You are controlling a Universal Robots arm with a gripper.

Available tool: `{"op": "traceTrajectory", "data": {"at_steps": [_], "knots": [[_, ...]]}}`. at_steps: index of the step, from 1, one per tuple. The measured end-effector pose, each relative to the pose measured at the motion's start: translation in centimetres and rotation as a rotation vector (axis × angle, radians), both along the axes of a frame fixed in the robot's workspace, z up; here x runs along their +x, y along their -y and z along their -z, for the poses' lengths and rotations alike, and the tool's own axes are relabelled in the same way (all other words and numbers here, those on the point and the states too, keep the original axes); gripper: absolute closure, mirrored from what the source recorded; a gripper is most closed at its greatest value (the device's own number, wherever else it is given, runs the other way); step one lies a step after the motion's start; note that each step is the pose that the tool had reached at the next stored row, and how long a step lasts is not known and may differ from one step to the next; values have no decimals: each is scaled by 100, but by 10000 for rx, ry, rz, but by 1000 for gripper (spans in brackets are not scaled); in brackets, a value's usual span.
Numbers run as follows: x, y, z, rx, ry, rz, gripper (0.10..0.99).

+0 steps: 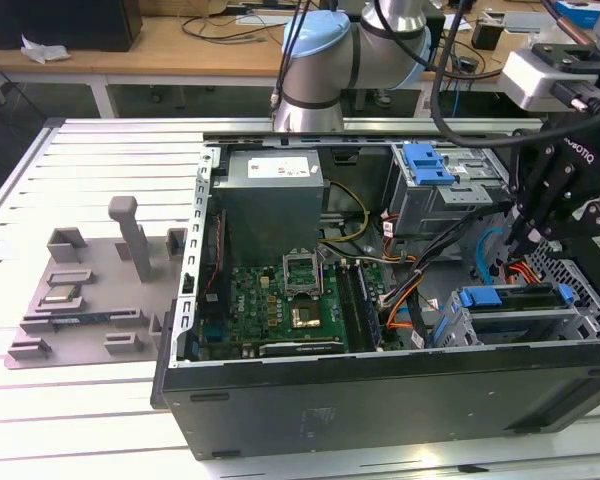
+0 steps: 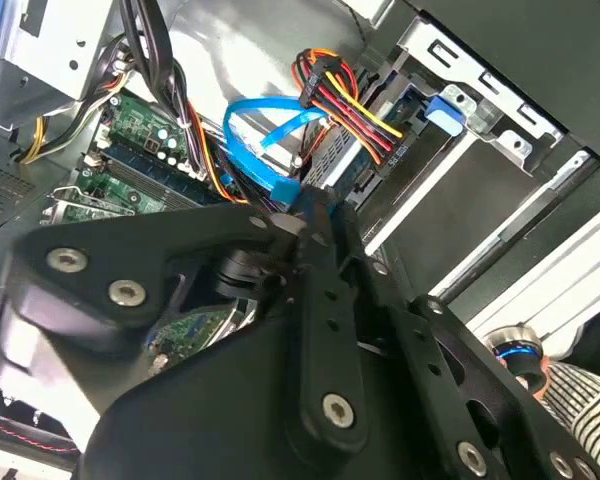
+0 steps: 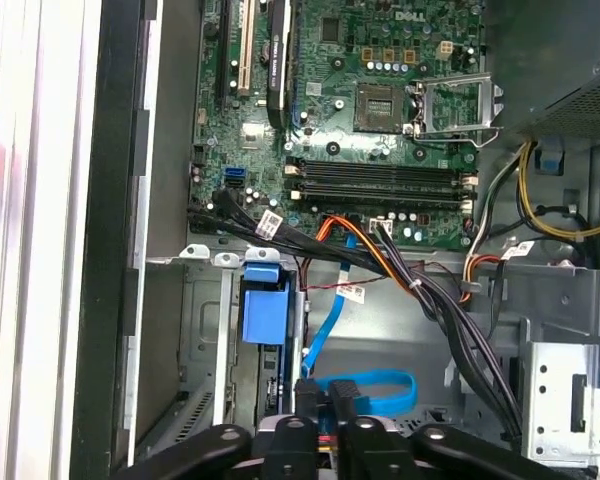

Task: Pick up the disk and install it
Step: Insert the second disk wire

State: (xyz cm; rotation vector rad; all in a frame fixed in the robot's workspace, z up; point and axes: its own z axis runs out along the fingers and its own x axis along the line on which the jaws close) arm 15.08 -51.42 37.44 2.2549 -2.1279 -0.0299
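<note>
Apparently seated disk in lower drive cage of computer case, blue rails showing. Hovered tool just above, beside blue data cable. Fingertips drawn together, gripped nothing. Judged install step near done; called for checking seating.

Robotics lab: open computer case on slotted aluminium table, cabled benches behind

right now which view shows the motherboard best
The first wrist view: the motherboard lies open there, socket and slots unobstructed. The exterior view shows it smaller; the second wrist view catches a corner behind cables.
</note>
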Motion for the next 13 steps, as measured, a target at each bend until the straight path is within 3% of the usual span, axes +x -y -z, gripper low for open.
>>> {"op": "traceTrajectory", "data": {"at_steps": [1, 2, 3, 4, 13], "knots": [[0, 0, 0, -1, 0, -2, 925], [0, 89, 2, -77, 0, -7, 925], [0, 160, 54, -93, 0, -7, 925], [21, 163, 157, -94, -3, -7, 925], [61, 173, 258, -98, -5, -6, 925]]}}
